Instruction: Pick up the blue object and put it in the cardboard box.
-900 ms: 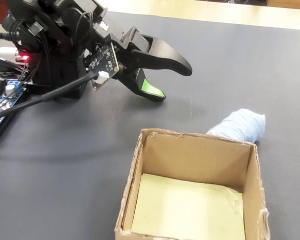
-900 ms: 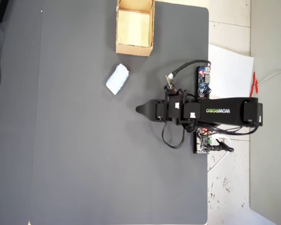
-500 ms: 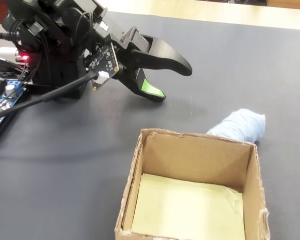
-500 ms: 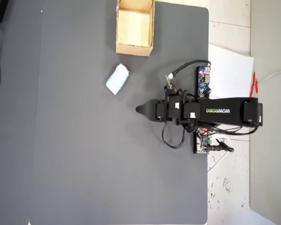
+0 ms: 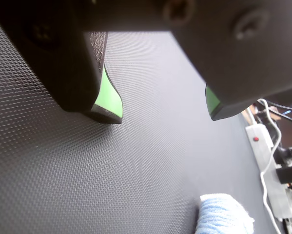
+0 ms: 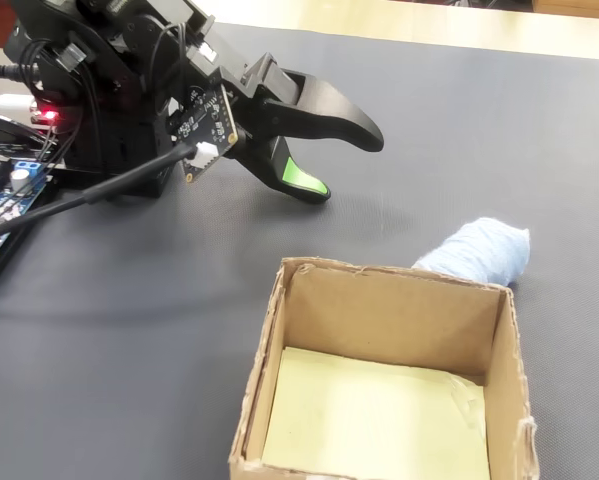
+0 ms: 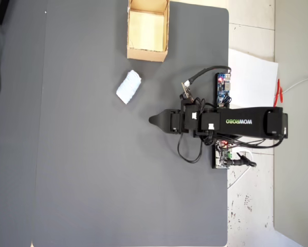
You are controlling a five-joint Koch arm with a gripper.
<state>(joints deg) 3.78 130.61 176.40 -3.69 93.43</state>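
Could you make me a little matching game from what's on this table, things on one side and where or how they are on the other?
Things:
1. blue bundle
2. cardboard box
3. gripper
4. grey mat

States:
A. jaws apart, holding nothing
B. open on top, only a pale yellow lining inside
C. lying on the mat beside the box
D. covers the tabletop

Pairs: 1-C, 2-B, 3-A, 4-D

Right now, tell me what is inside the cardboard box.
The cardboard box holds only a pale yellowish liner sheet on its floor. The blue bundle lies outside, behind it. What is beneath the liner is hidden.
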